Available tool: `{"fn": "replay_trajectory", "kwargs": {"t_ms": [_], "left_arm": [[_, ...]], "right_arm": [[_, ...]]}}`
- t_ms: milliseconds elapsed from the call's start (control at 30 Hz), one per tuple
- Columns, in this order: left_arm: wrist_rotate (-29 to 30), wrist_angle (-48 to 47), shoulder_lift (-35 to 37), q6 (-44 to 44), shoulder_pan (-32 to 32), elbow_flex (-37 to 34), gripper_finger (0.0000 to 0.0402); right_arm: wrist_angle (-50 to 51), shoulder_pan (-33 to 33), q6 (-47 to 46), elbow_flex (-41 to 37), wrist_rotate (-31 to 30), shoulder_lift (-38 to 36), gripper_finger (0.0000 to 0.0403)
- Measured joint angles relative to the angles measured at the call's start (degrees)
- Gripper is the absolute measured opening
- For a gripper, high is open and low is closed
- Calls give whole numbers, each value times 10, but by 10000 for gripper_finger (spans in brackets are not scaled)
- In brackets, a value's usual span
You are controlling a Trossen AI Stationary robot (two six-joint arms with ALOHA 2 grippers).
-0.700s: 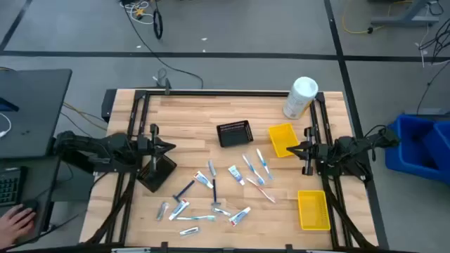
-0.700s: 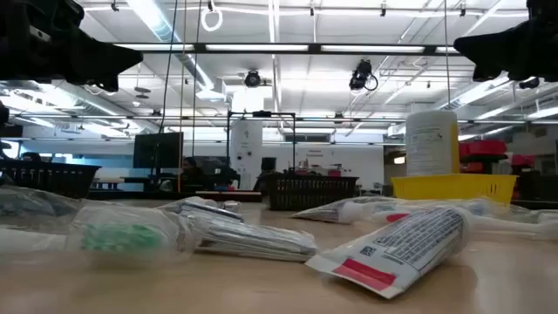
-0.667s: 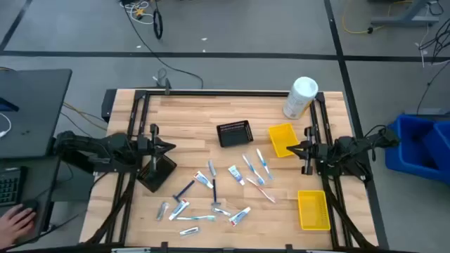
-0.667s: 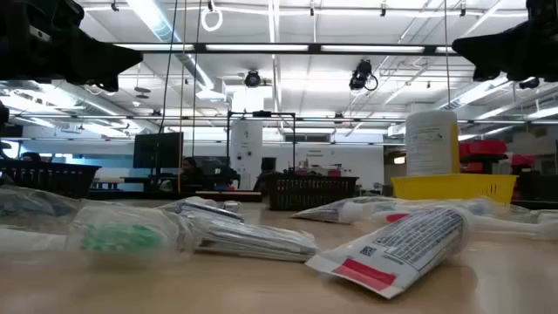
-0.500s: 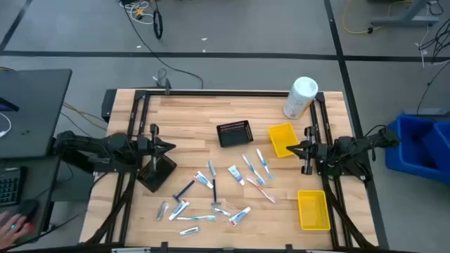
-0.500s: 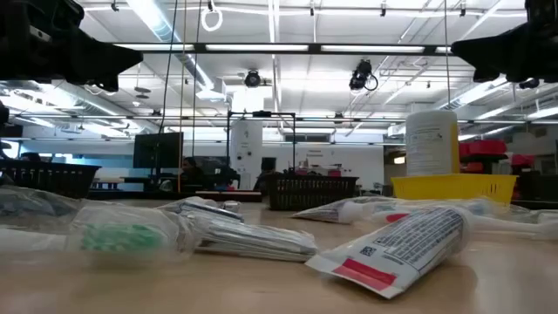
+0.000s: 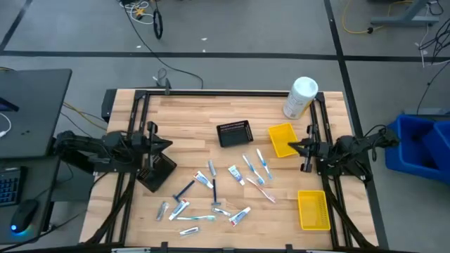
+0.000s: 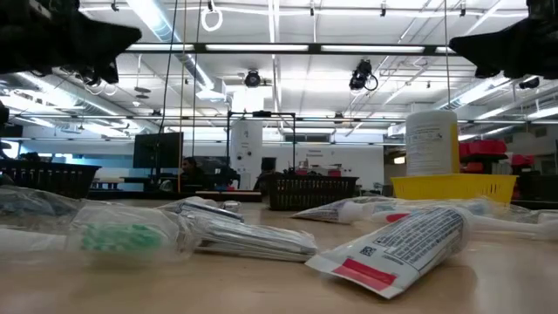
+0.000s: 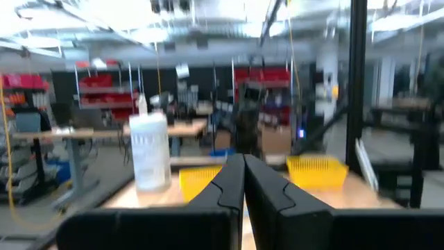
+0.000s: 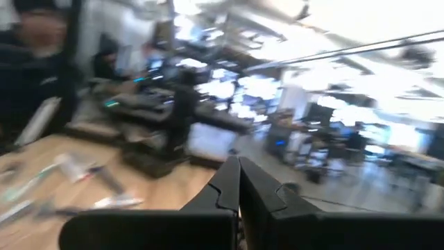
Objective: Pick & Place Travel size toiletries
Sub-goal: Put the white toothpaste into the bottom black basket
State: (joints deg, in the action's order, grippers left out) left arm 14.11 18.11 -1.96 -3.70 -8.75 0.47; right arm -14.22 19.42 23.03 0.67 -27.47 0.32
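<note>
Both arms wait at opposite edges of the wooden counter [image 7: 190,116], seen from overhead. The left claw [image 7: 167,146] sits at the left-centre of the frame, its fingers [image 9: 229,182] pressed together and holding nothing; the right claw [image 7: 290,147] mirrors it at right-centre, its fingers [image 10: 229,182] likewise closed and empty. The travel size toiletries [image 7: 214,188] lie scattered across the lower middle of the counter, clear of both claws: toothpaste tubes, toothbrushes, razors and small packets. A black mesh basket [image 7: 234,133] stands just above them at centre, with a second black basket [image 7: 157,171] under the left claw. One yellow tray [image 7: 281,139] rests beside the right claw, another yellow tray [image 7: 313,209] at lower right. A white canister [image 7: 300,97] stands at upper right.
</note>
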Motion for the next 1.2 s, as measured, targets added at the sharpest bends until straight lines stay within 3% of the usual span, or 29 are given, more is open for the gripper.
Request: {"fn": "replay_trajectory", "kwargs": {"t_ms": [100, 233, 367, 467, 633, 733, 933, 1200], "left_arm": [[0, 25, -2, -1, 0, 0, 26], [5, 40, -30, -12, 0, 8, 49], [6, 106, -101, 16, 0, 26, 77], [7, 124, -172, 23, 0, 62, 91], [13, 114, -304, -3, -1, 152, 95], [13, 52, -362, -2, -3, 215, 93], [8, -123, -458, 67, -10, 327, 94], [-7, -147, -563, 79, -37, 378, 119]], "right_arm": [[-45, 0, 1, 0, -30, 0, 6], [-102, 0, 1, 0, -12, 8, 6], [-215, -7, -67, 0, -52, 40, 7], [-242, -15, -82, 1, -28, 80, 7], [-286, -27, -86, 25, 30, 180, 7], [-283, -27, -91, 62, 49, 256, 7], [-282, -27, -94, 146, 51, 436, 7], [-281, -38, -113, 234, 23, 608, 10]]}}
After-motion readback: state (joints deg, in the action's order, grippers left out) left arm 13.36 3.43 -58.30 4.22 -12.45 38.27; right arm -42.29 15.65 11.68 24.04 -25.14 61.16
